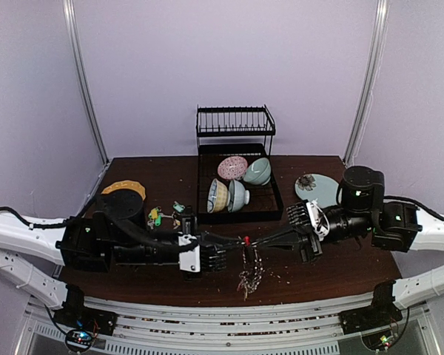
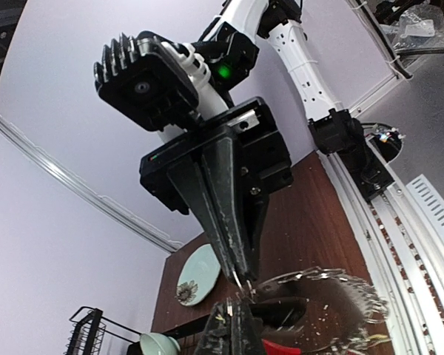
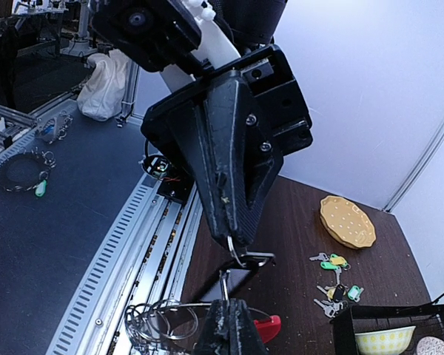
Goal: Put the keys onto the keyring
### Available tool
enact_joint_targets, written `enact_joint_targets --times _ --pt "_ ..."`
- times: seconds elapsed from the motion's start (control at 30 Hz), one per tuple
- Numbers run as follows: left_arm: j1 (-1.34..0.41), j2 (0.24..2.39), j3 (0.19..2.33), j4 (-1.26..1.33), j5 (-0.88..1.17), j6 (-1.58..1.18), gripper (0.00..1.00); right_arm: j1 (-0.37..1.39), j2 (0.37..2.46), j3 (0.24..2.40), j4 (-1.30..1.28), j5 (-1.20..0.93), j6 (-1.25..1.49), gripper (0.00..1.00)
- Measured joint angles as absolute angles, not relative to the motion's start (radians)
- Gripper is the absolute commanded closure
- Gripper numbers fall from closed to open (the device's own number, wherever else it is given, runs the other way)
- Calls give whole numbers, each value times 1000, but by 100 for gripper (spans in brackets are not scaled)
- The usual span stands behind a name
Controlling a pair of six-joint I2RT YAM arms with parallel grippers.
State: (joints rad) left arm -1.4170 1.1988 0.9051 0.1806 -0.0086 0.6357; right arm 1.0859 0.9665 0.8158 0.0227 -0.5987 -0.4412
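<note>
The left gripper (image 1: pixel 235 241) and right gripper (image 1: pixel 256 242) are fully closed, tip to tip, pinching the keyring (image 1: pixel 249 271) above the table (image 1: pixel 340 270); keys (image 1: pixel 166 216) lie apart

Dark brown wooden table (image 1: pixel 333 270); pale lilac walls (image 1: pixel 229 59) behind and beside it, silver metal posts (image 1: pixel 85 81) at its far corners, slotted aluminium rails (image 1: pixel 229 325) along its near edge, dark grey floor (image 3: pixel 59 222) below.
</note>
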Motion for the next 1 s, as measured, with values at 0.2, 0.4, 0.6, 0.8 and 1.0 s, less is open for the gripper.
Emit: enact_joint_targets --times 0.2,0.4,0.6,0.8,1.0 --pt "-1431 1199 898 241 -85 717 100 1086 993 862 -27 -640 -413 100" --pt "-1433 1199 894 237 -88 759 100 1086 994 862 -47 -666 -395 100" --pt "-1436 1199 894 233 -73 781 100 1086 994 862 -39 -676 -381 100" --pt "-1447 1207 894 230 -62 796 100 1074 1022 898 -43 -679 -351 100" --pt "-1449 1208 894 231 -60 801 100 1066 1028 906 -44 -686 -324 100"
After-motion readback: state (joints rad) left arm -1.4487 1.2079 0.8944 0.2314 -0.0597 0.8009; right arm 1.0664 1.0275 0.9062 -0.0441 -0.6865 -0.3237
